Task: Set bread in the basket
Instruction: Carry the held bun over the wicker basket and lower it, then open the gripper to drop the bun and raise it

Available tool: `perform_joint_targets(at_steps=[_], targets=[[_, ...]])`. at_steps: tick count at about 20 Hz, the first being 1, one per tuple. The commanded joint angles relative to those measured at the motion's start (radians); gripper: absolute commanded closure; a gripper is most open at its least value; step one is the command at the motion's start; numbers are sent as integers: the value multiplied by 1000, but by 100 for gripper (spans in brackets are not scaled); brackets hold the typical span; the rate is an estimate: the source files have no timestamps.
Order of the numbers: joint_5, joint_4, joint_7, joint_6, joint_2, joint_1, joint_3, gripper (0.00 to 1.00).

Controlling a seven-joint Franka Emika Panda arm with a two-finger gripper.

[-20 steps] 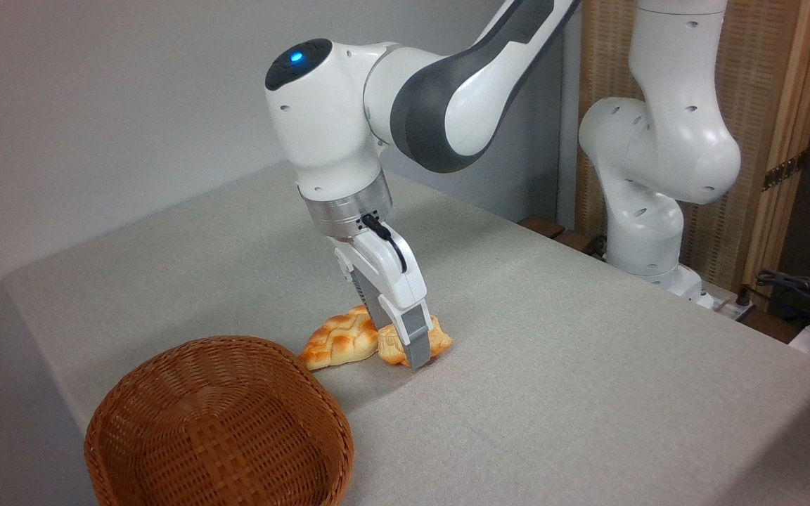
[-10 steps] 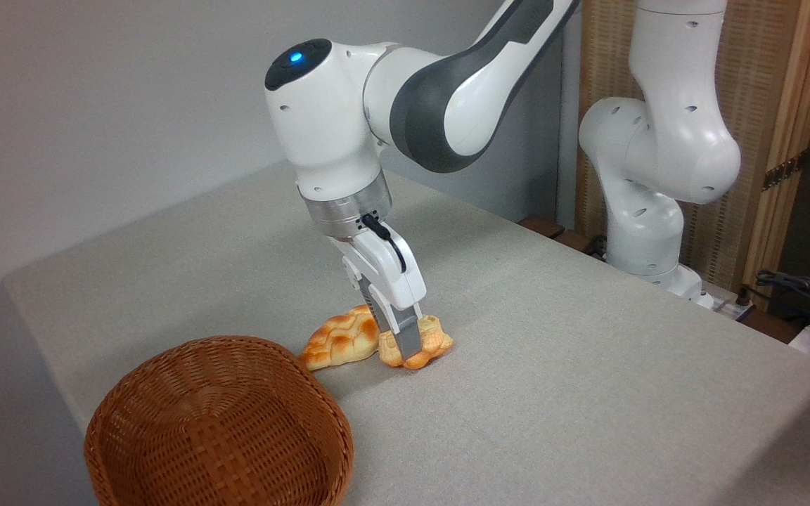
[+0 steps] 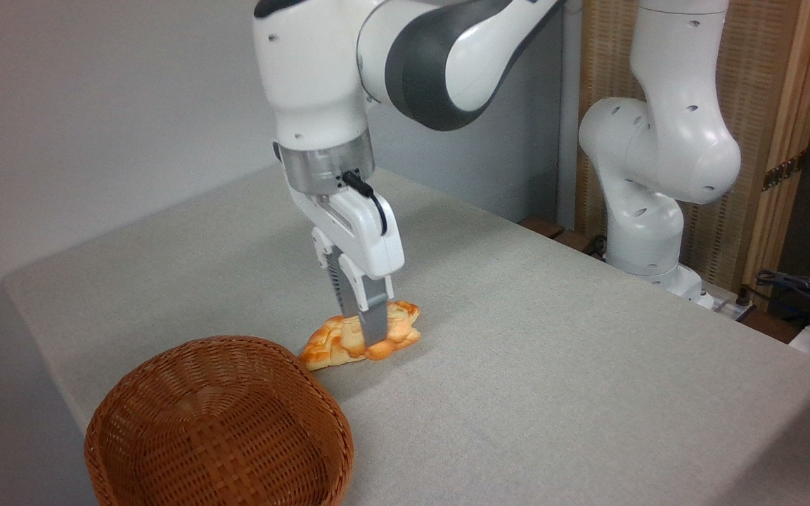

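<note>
arm: rose and shifted left, its blue light left the view
gripper (image 3: 370,330): lifted, fingers (image 3: 375,325) clamped on the bread (image 3: 398,325)
bread: came up off the tabletop (image 3: 553,365), moved left, now overlapping the braided loaf (image 3: 328,344)

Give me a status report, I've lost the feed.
Gripper shut on bun, lifted clear of table. Basket empty, down-left of it. Braided loaf lies between; pass above it.

Arm (image 3: 447,63) bent down, tool (image 3: 370,330) clamped on bread (image 3: 398,325).
</note>
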Motion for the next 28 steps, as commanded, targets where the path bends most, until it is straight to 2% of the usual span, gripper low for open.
perform_joint_targets(at_steps=[1, 4, 7, 9, 11, 20, 23, 24, 26, 27, 28], targets=[[-74, 18, 10, 130, 7, -2, 11, 58], [-103, 19, 9, 233, 23, -1, 12, 56], [-173, 19, 7, 359, 43, -1, 12, 52], [-189, 19, 4, 449, 67, -1, 11, 39], [-189, 19, 3, 476, 90, -1, 12, 1], [-187, 19, 1, 477, 113, -2, 9, 0], [-180, 19, -51, 467, 83, -7, 0, 0], [-177, 19, -83, 447, 58, -10, -2, 0], [-174, 45, -105, 312, 35, -10, -9, 0], [-161, 87, -108, 230, 33, -10, -23, 0], [-125, 123, -111, 144, 32, -10, -32, 0]])
